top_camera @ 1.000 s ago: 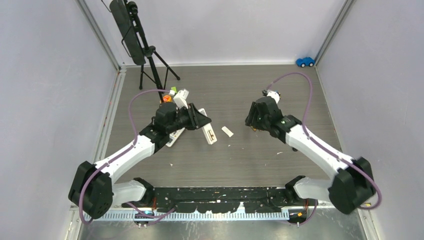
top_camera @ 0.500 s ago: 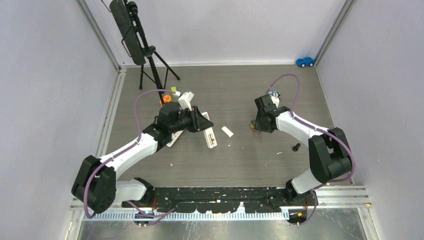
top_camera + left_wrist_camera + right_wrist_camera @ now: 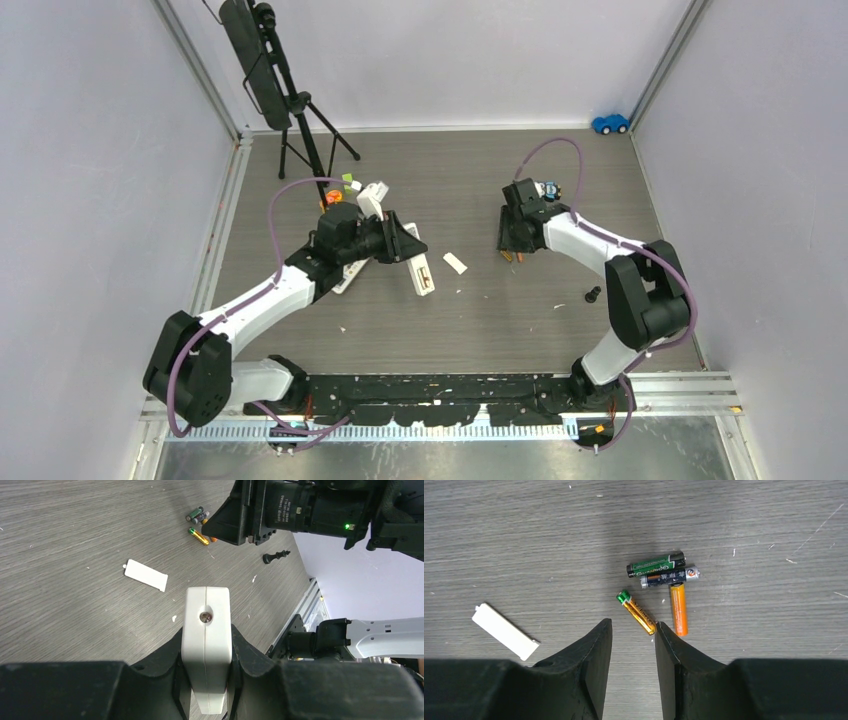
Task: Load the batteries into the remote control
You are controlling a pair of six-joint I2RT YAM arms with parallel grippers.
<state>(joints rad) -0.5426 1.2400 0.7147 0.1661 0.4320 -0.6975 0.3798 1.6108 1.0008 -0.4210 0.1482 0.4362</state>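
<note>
My left gripper (image 3: 404,244) is shut on a white remote control (image 3: 421,272), held above the table; in the left wrist view the remote (image 3: 207,625) sits clamped between both fingers. Several batteries (image 3: 659,587) lie loose together on the table: a green-black one (image 3: 655,564), a dark one with a silver end (image 3: 669,577), an orange one (image 3: 678,609) and a gold one with a green tip (image 3: 636,612). My right gripper (image 3: 632,625) is open and empty, just short of the gold battery, whose end lies by the right fingertip. The batteries also show under it in the top view (image 3: 508,256).
The white battery cover (image 3: 455,263) lies between the arms; it also shows in the right wrist view (image 3: 505,631). A small black knob-like piece (image 3: 592,294) lies right of the batteries. A tripod (image 3: 290,100), small coloured bits (image 3: 345,180) and a blue toy car (image 3: 610,123) stand at the back.
My right arm has folded its elbow in, while its gripper has stayed over the batteries, shifting slightly toward the back. My left gripper still holds the remote, barely moved.
</note>
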